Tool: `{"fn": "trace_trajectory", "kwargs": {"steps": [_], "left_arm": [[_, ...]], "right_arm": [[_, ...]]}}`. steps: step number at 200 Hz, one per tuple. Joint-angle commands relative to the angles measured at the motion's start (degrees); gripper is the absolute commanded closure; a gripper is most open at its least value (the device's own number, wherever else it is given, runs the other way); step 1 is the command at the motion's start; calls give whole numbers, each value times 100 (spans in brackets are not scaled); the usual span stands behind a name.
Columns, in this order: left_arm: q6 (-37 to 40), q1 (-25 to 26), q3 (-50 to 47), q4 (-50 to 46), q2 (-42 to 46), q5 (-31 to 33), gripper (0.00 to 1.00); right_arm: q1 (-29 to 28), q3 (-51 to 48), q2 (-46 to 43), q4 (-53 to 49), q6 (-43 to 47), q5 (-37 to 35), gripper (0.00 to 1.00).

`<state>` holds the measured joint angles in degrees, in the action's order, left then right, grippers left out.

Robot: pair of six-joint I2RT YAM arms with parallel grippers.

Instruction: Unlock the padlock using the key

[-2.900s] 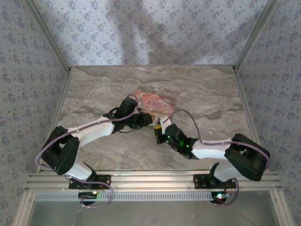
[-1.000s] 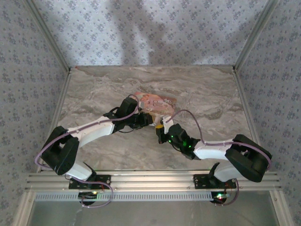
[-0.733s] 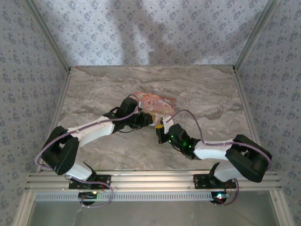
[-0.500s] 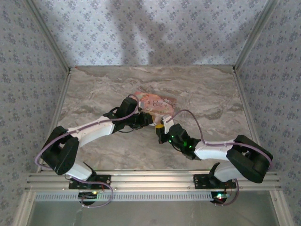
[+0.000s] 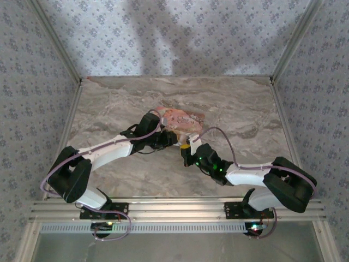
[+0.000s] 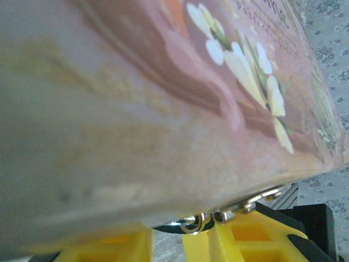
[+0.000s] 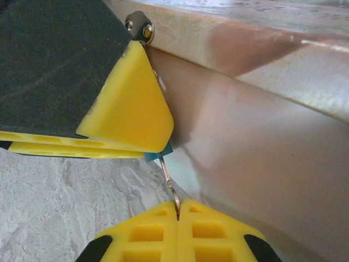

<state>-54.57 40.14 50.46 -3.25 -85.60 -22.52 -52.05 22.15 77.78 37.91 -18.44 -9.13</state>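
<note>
In the right wrist view my right gripper (image 7: 177, 212) is shut on a thin metal key (image 7: 170, 185). The key's blade runs up to a sliver of the blue padlock (image 7: 154, 155), which sits pinched under the yellow fingers (image 7: 131, 103) of my left gripper. From above, the left gripper (image 5: 173, 140) and the right gripper (image 5: 185, 148) meet tip to tip at the near edge of the pink pictured box (image 5: 182, 118). In the left wrist view the left gripper (image 6: 166, 236) holds close under the box, with a small metal ring (image 6: 202, 221) between its fingertips. Most of the padlock body is hidden.
The pink box (image 7: 262, 142) rises right beside both grippers and looms blurred over the left wrist camera (image 6: 163, 82). A metal rivet (image 7: 139, 26) shows on its edge. The marble tabletop (image 5: 120, 103) is walled by patterned panels on three sides.
Since the oldest frame my right gripper has edged up and right, slightly away from the left gripper. Over the last second nothing visibly moves.
</note>
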Motion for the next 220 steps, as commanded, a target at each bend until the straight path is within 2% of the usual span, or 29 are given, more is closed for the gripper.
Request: {"fn": "trace_trajectory", "kwargs": {"steps": [1, 109, 220], "left_arm": [[-96, 49, 148, 70, 41, -279, 72], [-19, 56, 186, -52, 101, -428, 72], [-10, 82, 231, -84, 38, -424, 72]], "right_arm": [[70, 122, 42, 302, -14, 67, 100], [558, 144, 236, 788, 171, 678, 100], [661, 620, 571, 915, 235, 978, 100]]}}
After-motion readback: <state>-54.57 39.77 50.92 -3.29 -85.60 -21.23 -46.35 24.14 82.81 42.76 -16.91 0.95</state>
